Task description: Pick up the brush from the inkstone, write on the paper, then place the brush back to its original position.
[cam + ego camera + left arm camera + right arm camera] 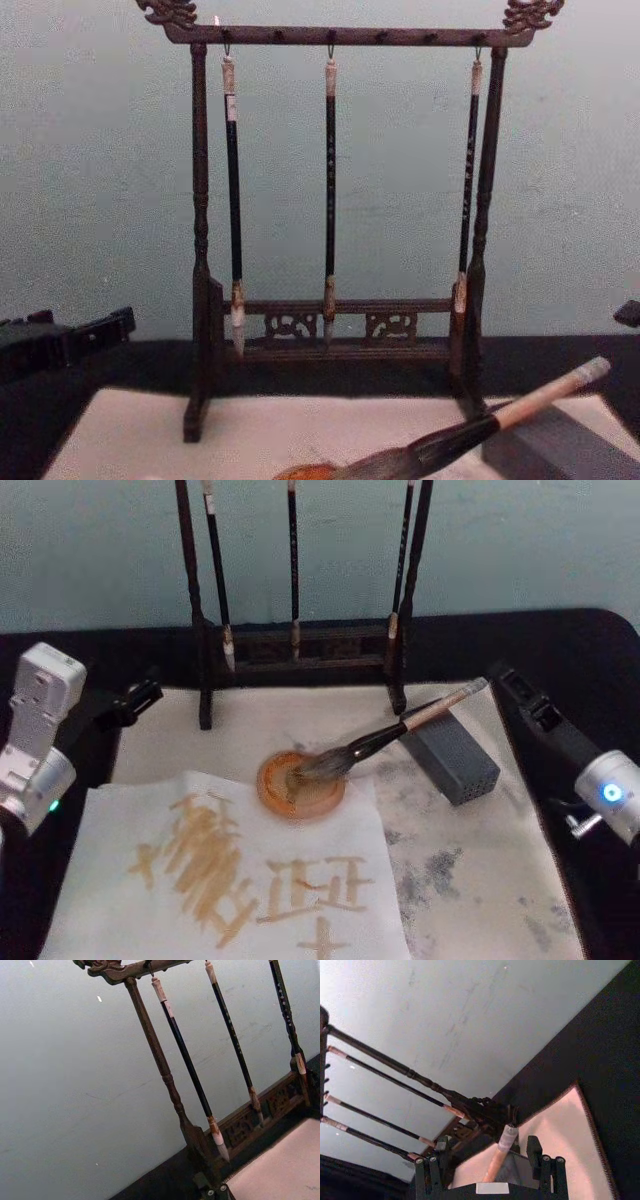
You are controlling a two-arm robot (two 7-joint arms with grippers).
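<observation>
Across the black desk [580, 640] lies the paper [480, 880], a wide cream sheet blotched with grey. Over its near left part sits a whiter sheet [130, 910] bearing ochre strokes. Behind them stands the wooden rack [340, 35], with three slim brushes [330, 180] hanging from it. At the paper's left edge the left gripper [145, 693] hangs parked, its fingers spread wide. Near the paper's far right corner the right gripper [505, 680] hovers low with its fingers [534, 1150] spread. A grey block [455, 755] rests on the paper close by, and the round orange inkstone [275, 800] sits nearer the middle. The brush [400, 730] slants from one to the other, tuft in the inkstone and pale handle propped on the block. Its handle end lies just ahead of the spread fingers, apparently untouched. Judging by this layout, the pickup is the step in hand, though the ochre strokes leave that open. The next move likely calls for sliding forward along the handle, closing on the pale shaft, and lifting cleanly so the tuft does not drag the inkstone.
</observation>
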